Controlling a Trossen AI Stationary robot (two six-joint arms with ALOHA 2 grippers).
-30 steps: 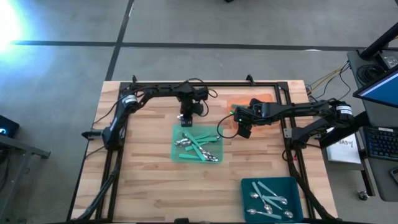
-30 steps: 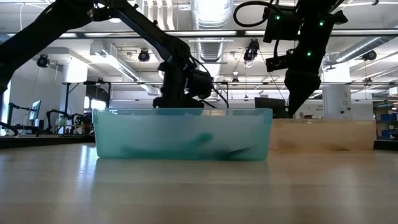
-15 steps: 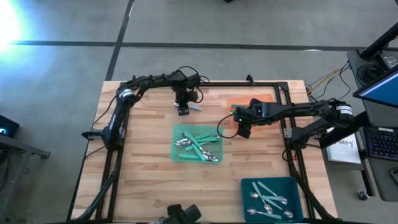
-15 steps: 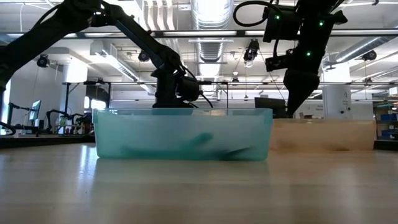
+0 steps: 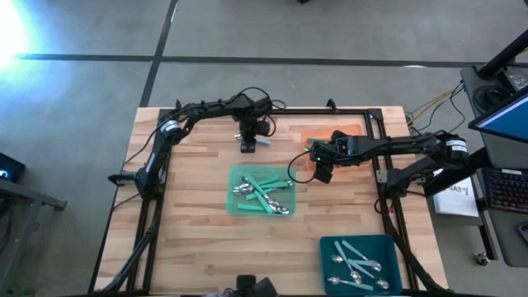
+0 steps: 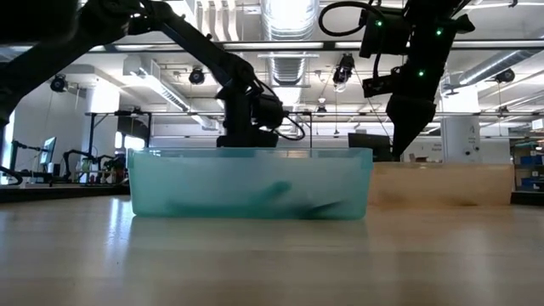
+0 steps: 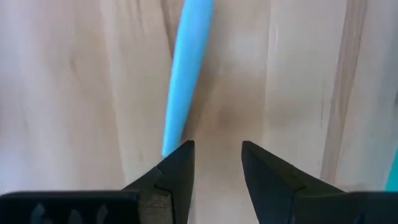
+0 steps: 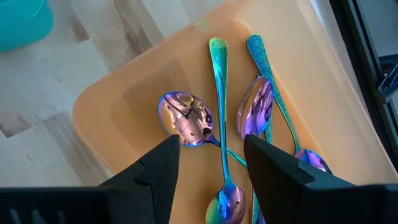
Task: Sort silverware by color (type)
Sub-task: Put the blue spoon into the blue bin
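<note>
Silverware sits in three trays, plus one piece at the left gripper (image 5: 247, 147). That gripper hangs over bare wooden tabletop (image 5: 190, 181), on the far side of the green tray (image 5: 233, 191). A pale blue utensil handle (image 7: 184, 74) runs out from beside the tip of one finger (image 7: 179, 168); the left wrist view shows it against that finger's outer edge, with the gap between the fingertips showing only wood. Fingers stand narrowly parted. Whether the handle is truly pinched, cannot tell. In the high view the same pale blue piece (image 5: 261, 141) pokes out sideways from the gripper.

Green tray, just nearer the front edge than the left gripper: a jumble of silver spoons with teal handles (image 5: 262, 194). From the low view it reads as a translucent teal-green bin (image 6: 249, 181) with dark shapes inside, the left arm behind it.

Right gripper (image 5: 323, 172) hovers at the near corner of the orange tray (image 5: 351, 129), fingers part open, nothing between them. Directly beyond its fingertips in the right wrist view: iridescent purple-pink spoons (image 8: 186, 118) lying in the orange tray, bowls up, handles green-blue, several overlapping.

Dark teal tray (image 5: 330, 247), well apart from both grippers at the front right of the tabletop, holds silver spoons (image 5: 356, 266).
</note>
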